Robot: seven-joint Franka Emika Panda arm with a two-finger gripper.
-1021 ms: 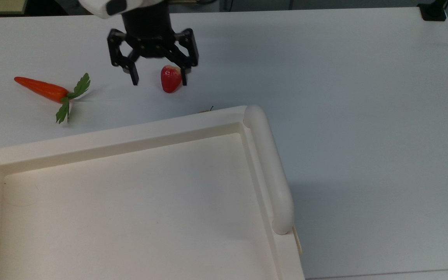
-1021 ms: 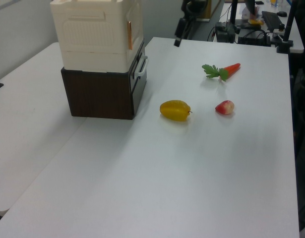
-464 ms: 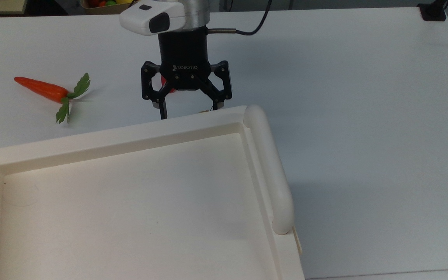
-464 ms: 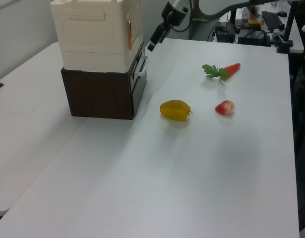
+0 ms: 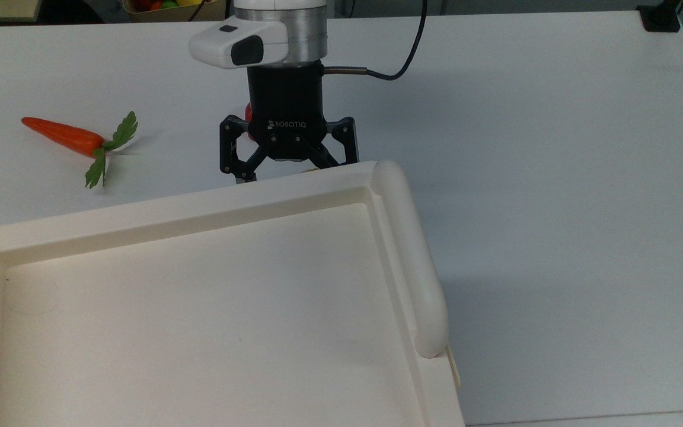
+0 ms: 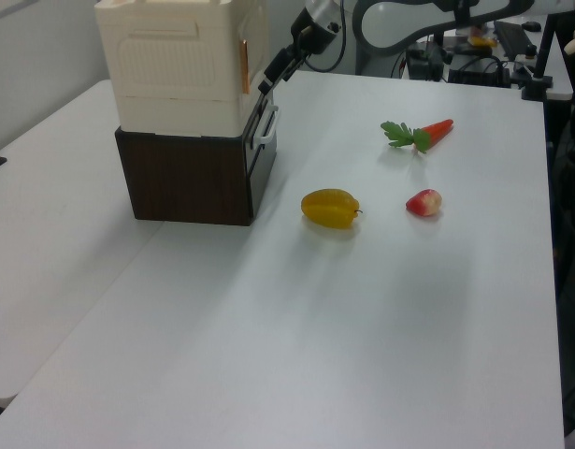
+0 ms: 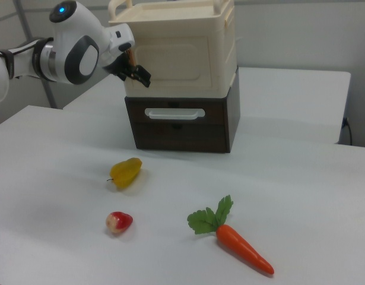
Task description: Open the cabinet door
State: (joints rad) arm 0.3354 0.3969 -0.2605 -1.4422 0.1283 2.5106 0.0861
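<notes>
- The gripper (image 5: 289,172) hangs at the front upper corner of the cabinet (image 7: 179,56), its jaws spread wide with nothing between them; in the top view the tips dip just behind the cabinet's raised rim.
- In the right view the gripper (image 7: 136,71) sits against the right view's left edge of the cabinet door (image 7: 179,59), the cream panel with a recessed rectangle that faces the fruit. In the left view the gripper (image 6: 268,73) is just beside the brownish strip on that same front face.
- Step in hand, as I judge it: the approach is nearly done and the arm is lining up on the door's free edge. The door looks shut and flush with the body.
- The next move likely calls for easing the jaws onto or behind that edge, then drawing it outward in an arc about the far hinge side. Which side carries the hinges I cannot tell.
- Edges to mind: the thick rounded rail (image 5: 411,261) along the top, and the white drawer handle (image 7: 174,113) on the dark base below the door.
- Open room: the bench (image 5: 555,178) in front of the cabinet is mostly bare near the door. The yellow fruit (image 7: 126,171) lies close in front of the cabinet, the strawberry (image 7: 118,221) and carrot (image 7: 241,249) farther off, so a swinging door should pass above them.
</notes>
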